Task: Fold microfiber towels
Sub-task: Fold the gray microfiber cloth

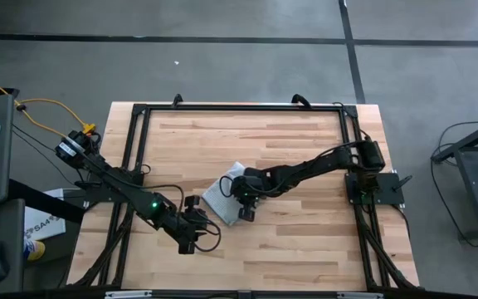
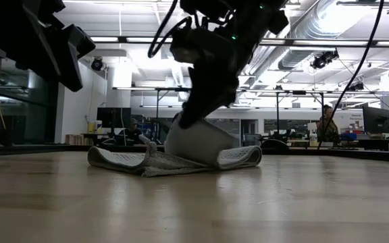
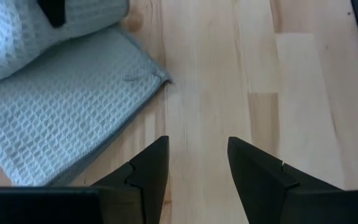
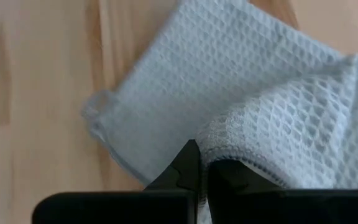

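Observation:
The pale grey-blue microfiber towel [image 1: 222, 193] lies folded near the table's middle, and one part of it is raised off the rest [image 2: 194, 143]. My right gripper [image 1: 244, 202] is over the towel's right side and is shut on that raised part [image 4: 199, 169]. My left gripper [image 1: 199, 219] is open and empty over bare wood just near and left of the towel, its fingers [image 3: 197, 163] beside the towel's corner [image 3: 157, 78]. My right gripper pinches a hemmed edge of the towel [image 4: 241, 160] between its two shut fingers. It comes from above, slanting down from the table's right. The held part arches up below the fingers [image 2: 201, 138], while the rest of the towel lies flat on the table [image 2: 123, 160].
A black frame [image 1: 239, 108] runs along the table's far edge and down both sides. Bare wood [image 1: 305, 241] lies around the towel. People and desks show in the room beyond the table [image 2: 326, 128].

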Controlling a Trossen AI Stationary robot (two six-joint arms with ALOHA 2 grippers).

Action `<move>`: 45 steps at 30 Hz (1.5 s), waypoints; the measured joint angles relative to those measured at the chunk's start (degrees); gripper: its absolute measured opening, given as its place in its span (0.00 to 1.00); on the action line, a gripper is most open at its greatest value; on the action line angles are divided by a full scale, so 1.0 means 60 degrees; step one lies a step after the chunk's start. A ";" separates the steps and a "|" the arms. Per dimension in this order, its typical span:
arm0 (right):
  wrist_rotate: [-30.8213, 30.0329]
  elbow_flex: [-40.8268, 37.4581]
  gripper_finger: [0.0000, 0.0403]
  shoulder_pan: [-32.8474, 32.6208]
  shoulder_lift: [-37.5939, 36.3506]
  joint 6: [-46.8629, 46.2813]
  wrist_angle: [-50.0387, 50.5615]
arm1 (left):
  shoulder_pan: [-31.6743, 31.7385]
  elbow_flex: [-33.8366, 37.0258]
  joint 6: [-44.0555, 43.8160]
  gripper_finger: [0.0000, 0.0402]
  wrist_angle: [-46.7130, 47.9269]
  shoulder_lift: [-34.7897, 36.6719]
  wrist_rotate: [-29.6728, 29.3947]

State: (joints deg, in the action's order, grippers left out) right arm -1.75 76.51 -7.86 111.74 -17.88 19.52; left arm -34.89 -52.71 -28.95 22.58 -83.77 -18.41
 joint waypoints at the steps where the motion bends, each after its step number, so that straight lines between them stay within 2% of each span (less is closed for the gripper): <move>1: -0.0001 0.0010 0.01 0.0000 0.0000 0.0016 -0.0094 | 0.0000 0.0000 0.0000 0.41 0.0042 -0.0003 0.0000; 23: 0.0344 0.0011 0.01 0.0000 0.0000 0.0247 -0.0811 | 0.0000 0.0000 0.0029 0.41 0.0042 0.0000 -0.0007; 31: 0.0390 0.0011 0.06 0.0000 0.0000 0.0248 -0.1174 | 0.0000 0.0000 0.0025 0.41 0.0038 -0.0003 -0.0011; 37: 0.1074 0.0011 0.09 0.0000 -0.0004 0.0236 -0.1554 | 0.0000 0.0000 0.0025 0.41 0.0036 0.0000 -0.0011; 45: 0.1040 0.0011 0.13 0.0000 -0.0004 0.0208 -0.1547 | 0.0000 0.0000 0.0021 0.41 0.0037 -0.0002 -0.0009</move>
State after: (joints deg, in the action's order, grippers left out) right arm 4.49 76.58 -7.86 111.72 -16.63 10.24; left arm -34.89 -52.71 -28.82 22.80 -83.78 -18.47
